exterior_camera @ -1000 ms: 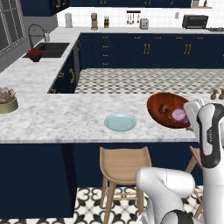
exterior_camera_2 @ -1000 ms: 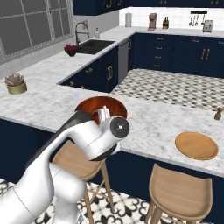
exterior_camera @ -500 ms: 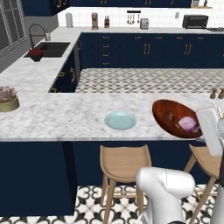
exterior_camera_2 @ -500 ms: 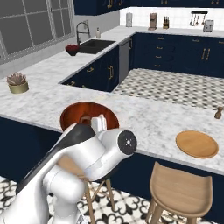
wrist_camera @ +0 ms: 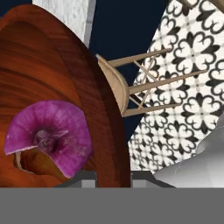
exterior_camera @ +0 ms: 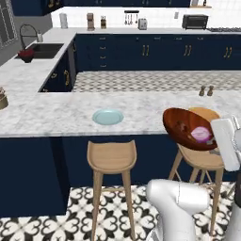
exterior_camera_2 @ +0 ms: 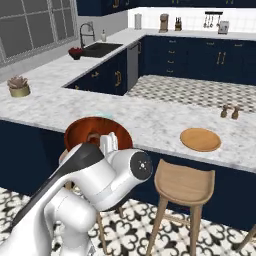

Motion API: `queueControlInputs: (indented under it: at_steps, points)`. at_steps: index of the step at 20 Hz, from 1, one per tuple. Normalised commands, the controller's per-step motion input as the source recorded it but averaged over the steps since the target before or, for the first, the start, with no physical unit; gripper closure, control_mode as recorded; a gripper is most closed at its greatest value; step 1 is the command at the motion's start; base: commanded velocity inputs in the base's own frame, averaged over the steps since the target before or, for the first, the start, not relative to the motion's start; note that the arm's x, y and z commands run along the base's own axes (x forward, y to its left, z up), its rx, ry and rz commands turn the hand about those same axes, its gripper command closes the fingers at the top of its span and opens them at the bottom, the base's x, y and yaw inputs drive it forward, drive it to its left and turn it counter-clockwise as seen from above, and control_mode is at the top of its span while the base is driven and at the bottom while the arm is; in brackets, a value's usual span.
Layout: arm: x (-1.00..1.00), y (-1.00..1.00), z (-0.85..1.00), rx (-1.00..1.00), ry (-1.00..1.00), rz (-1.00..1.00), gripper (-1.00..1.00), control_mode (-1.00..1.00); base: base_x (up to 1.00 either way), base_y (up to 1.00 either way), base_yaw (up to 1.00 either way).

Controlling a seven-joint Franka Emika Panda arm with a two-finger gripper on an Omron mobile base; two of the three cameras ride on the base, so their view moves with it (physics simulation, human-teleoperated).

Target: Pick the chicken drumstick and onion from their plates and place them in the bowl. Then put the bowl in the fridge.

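Note:
My gripper (exterior_camera_2: 109,142) is shut on the rim of the dark reddish-brown bowl (exterior_camera: 188,126), which hangs tilted in the air at the counter's front edge, above a stool. The purple onion (exterior_camera: 201,134) lies inside it, and the hand view shows the onion (wrist_camera: 48,135) close up with the brown chicken drumstick (wrist_camera: 33,161) tucked under it. There my gripper (wrist_camera: 113,176) has the bowl's rim (wrist_camera: 109,127) running between its fingertips. The pale blue plate (exterior_camera: 108,116) sits bare on the counter. The tan wooden plate (exterior_camera_2: 200,139) lies bare too. The fridge is out of view.
Wooden stools (exterior_camera: 112,157) (exterior_camera_2: 184,182) stand under the marble counter's (exterior_camera: 52,115) front edge on the patterned floor. Two small shakers (exterior_camera_2: 230,111) stand behind the tan plate. A small planter (exterior_camera_2: 19,86) is at the far left; the sink (exterior_camera_2: 102,49) is at the back.
The whole picture has shifted, so the base has driven. The bowl, held in my shut gripper, was already off the countertop and now hangs tilted past the counter's front edge.

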Motion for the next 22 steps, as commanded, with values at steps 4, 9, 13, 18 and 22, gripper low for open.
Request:
queueControlInputs:
  at_steps: [4,9,13,18,22]
  points:
    - [0.0,0.0,0.0,0.0,0.0,0.0,1.0,1.0,-0.51,-0.64,-0.56]
    - [0.0,0.0,0.0,0.0,0.0,0.0,1.0,1.0,0.0,0.0,-0.96]
    - [0.0,0.0,0.0,0.0,0.0,0.0,1.0,1.0,0.0,0.0,-0.96]
    - [0.0,0.0,0.0,0.0,0.0,0.0,1.0,1.0,0.0,0.0,-0.96]
    - [0.0,0.0,0.0,0.0,0.0,0.0,1.0,1.0,0.0,0.0,-0.95]
